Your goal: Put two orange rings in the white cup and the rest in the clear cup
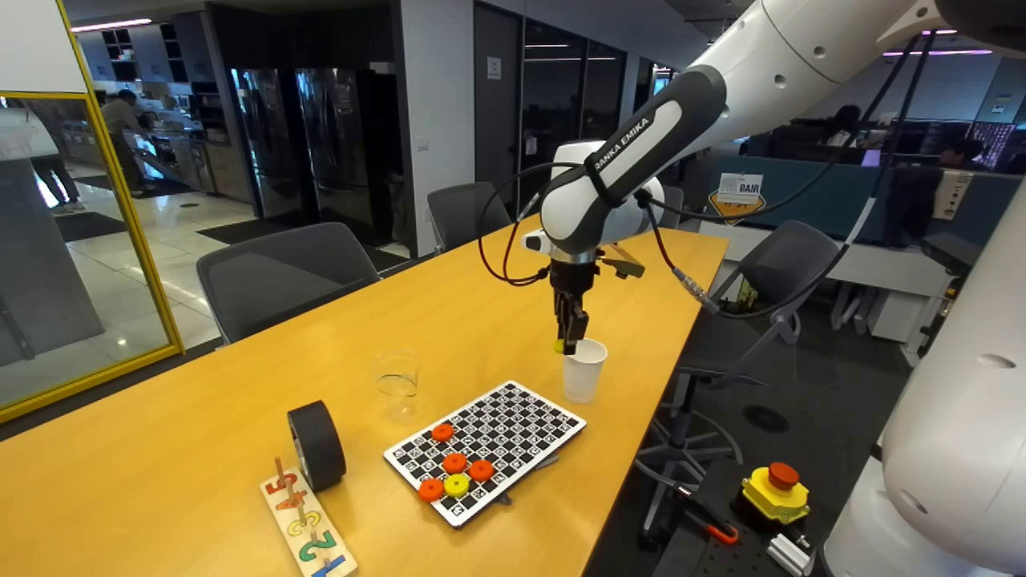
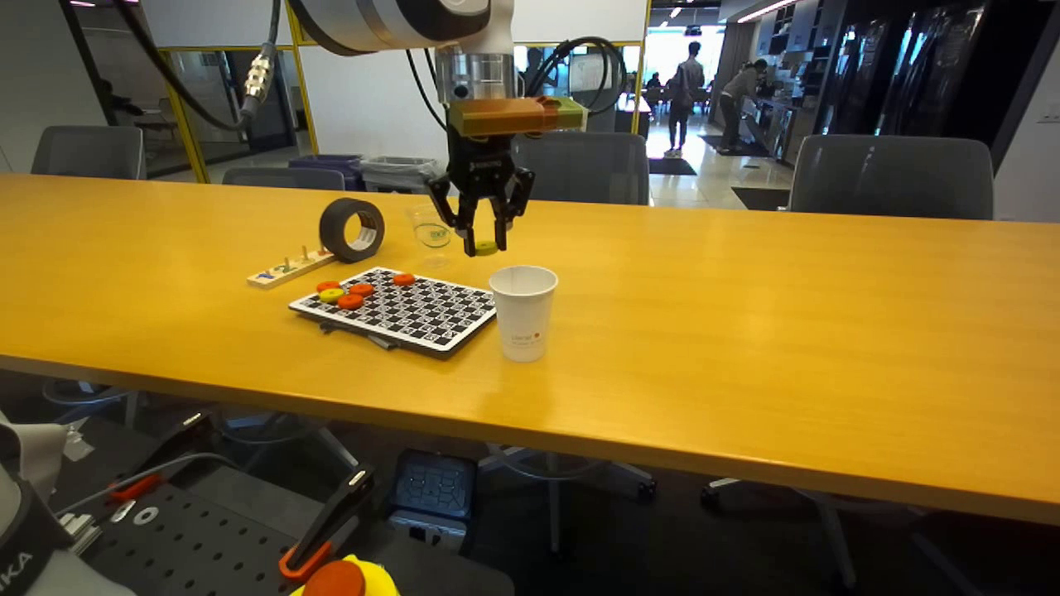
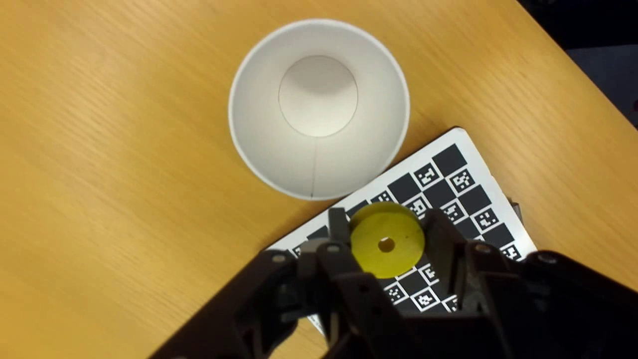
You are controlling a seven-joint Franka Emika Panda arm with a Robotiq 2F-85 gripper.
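My gripper (image 3: 383, 234) is shut on a yellow ring (image 3: 386, 262), held flat between the fingertips. In an exterior view (image 2: 485, 242) the fingertips are above and left of the white cup (image 2: 523, 319). The white cup (image 1: 582, 377) stands upright at the board's corner; its bare inside (image 3: 319, 167) shows in the wrist view. Several orange rings, such as this orange ring (image 1: 443, 437) and this orange ring (image 2: 350, 303), lie on the checkered board with another yellow ring (image 1: 456, 490). The clear cup (image 1: 397, 383) stands upright behind the board; it also shows in an exterior view (image 2: 432, 236).
The checkered board (image 1: 513, 425) lies raised on the table. A black tape roll (image 1: 329, 449) stands on its edge beside a wooden number board with pegs (image 1: 317, 537). The table's edge (image 2: 530, 426) runs close to the white cup. Chairs (image 1: 280, 272) stand around the table.
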